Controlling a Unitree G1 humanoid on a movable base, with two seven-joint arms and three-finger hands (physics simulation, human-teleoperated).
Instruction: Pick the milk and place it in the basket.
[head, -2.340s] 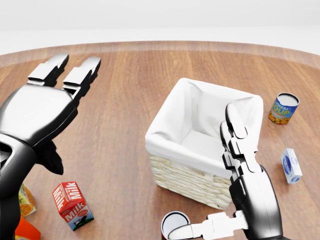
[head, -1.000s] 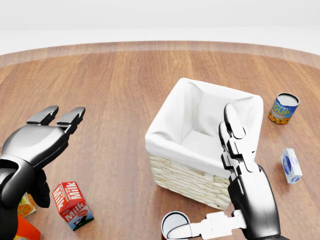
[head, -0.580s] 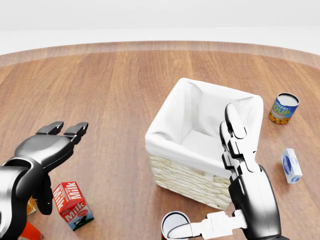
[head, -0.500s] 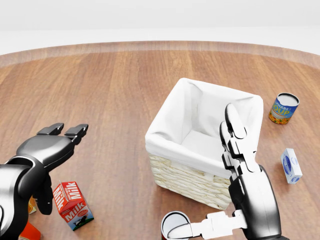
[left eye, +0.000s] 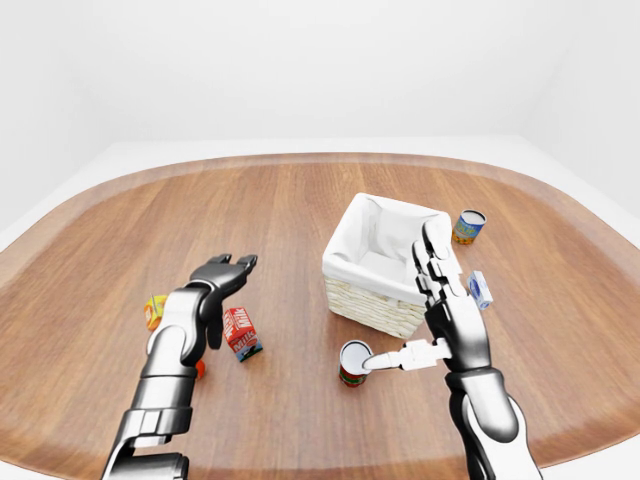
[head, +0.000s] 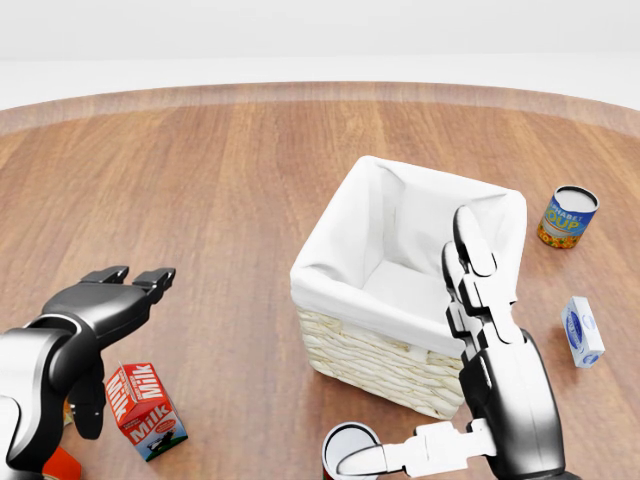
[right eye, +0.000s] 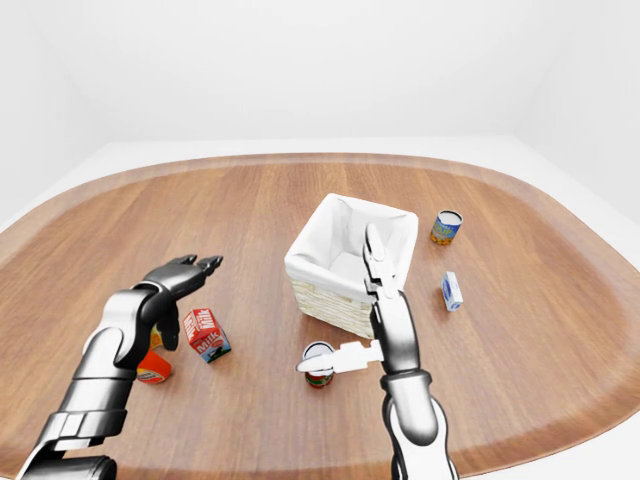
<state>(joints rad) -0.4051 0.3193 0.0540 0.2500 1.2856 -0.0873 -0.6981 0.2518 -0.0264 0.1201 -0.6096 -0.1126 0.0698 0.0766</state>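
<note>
The red milk carton (head: 146, 410) lies tilted on the wooden table at the lower left of the head view. My left hand (head: 112, 305) hovers just above and to the left of it, open. Its fingers (head: 140, 277) point right and its thumb hangs down beside the carton without touching it. The wicker basket (head: 375, 358) with a white cloth liner stands in the middle, with nothing inside. My right hand (head: 482, 325) is held up flat and open against the basket's right side, holding nothing.
A red can with a white lid (head: 348, 448) stands below the basket, under my right thumb. A soup can (head: 567, 217) and a small blue-and-white carton (head: 582, 332) lie to the right. An orange carton (left eye: 154, 310) and a red item (left eye: 200, 368) sit by my left arm.
My left hand has dropped from high at the upper left down to just above the milk carton. The right hand, the basket and the camera have stayed put.
</note>
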